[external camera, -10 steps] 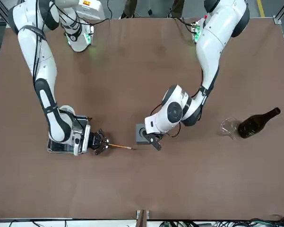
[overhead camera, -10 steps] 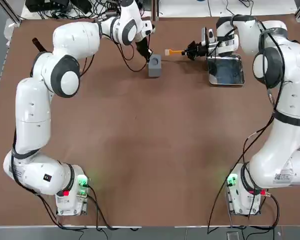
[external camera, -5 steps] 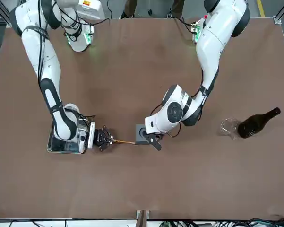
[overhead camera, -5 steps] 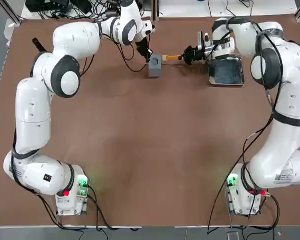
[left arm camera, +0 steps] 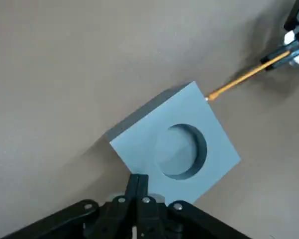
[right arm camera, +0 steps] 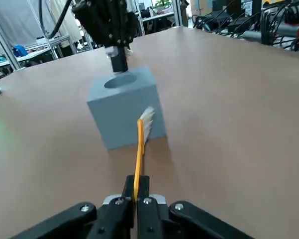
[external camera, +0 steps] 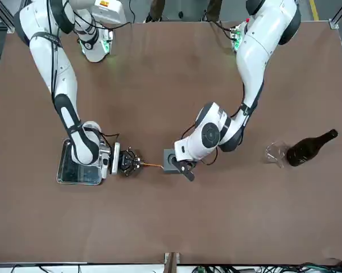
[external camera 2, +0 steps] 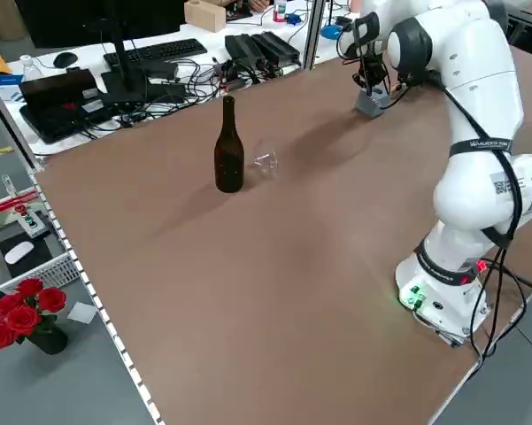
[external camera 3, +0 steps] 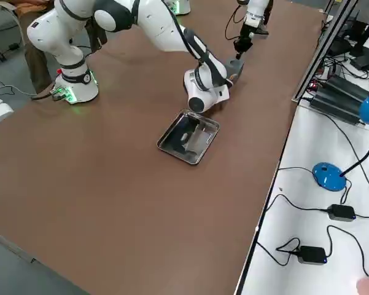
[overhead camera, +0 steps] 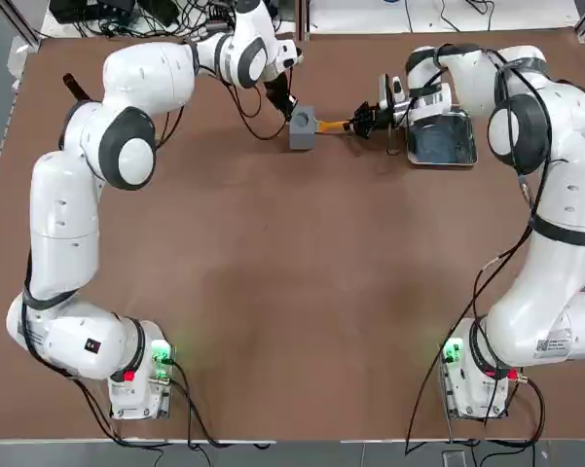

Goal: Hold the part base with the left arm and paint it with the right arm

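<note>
The left gripper [left arm camera: 138, 181], shut, steadies the part base [left arm camera: 181, 144]; the right gripper [right arm camera: 136, 183] grips 1 brush [right arm camera: 139, 149] against it. Painting looks underway, unfinished.

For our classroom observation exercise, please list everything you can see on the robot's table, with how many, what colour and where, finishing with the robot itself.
part base: one, blue-grey, far side of the table, at the left gripper's fingertips
paintbrush: one, orange handle, pale bristles, in the right gripper, tip at the part base
tray: one, shiny metal, beside the right gripper
bottle: one, dark brown, standing at the robot's far left
clear item: one, transparent, beside the bottle
left gripper: one, black, at the part base
right gripper: one, black, between part base and tray
arms: two, white
</note>
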You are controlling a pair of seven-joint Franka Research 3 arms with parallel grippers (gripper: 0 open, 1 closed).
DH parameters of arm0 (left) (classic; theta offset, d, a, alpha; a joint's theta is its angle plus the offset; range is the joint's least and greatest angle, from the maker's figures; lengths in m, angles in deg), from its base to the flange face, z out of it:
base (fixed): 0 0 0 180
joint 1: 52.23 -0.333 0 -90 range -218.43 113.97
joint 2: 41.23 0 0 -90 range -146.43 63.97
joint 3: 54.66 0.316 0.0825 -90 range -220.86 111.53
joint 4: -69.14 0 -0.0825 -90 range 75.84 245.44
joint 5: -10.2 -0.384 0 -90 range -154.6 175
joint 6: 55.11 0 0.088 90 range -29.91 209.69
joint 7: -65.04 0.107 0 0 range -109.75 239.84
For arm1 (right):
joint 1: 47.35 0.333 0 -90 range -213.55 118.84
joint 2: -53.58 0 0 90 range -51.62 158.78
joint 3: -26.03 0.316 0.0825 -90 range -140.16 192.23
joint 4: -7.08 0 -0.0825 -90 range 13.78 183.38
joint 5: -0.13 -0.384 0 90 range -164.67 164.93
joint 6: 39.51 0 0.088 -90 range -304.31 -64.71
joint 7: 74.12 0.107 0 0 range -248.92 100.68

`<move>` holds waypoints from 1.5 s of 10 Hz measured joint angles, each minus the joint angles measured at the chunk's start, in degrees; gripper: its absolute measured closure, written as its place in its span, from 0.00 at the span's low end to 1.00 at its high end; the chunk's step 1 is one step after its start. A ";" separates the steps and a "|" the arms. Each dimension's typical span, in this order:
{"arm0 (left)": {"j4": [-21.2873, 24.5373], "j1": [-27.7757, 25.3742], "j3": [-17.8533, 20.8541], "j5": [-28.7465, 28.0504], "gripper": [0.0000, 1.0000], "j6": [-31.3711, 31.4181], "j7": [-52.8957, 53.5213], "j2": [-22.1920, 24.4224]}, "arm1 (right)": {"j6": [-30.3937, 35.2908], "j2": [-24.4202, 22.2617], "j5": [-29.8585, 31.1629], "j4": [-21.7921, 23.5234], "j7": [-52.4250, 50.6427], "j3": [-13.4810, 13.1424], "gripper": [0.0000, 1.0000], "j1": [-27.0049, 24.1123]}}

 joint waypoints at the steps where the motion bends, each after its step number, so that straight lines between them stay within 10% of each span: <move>1: 0.00 0.00 0.00 0.00 0.99 0.00 -0.03 0.00 | 0.17 -0.01 -0.14 0.94 -0.63 0.00 0.96 -0.05; 15: 0.00 0.00 -0.01 0.01 0.99 0.00 -0.05 0.00 | 7.27 -3.32 -0.96 8.28 -5.27 0.00 0.96 -1.20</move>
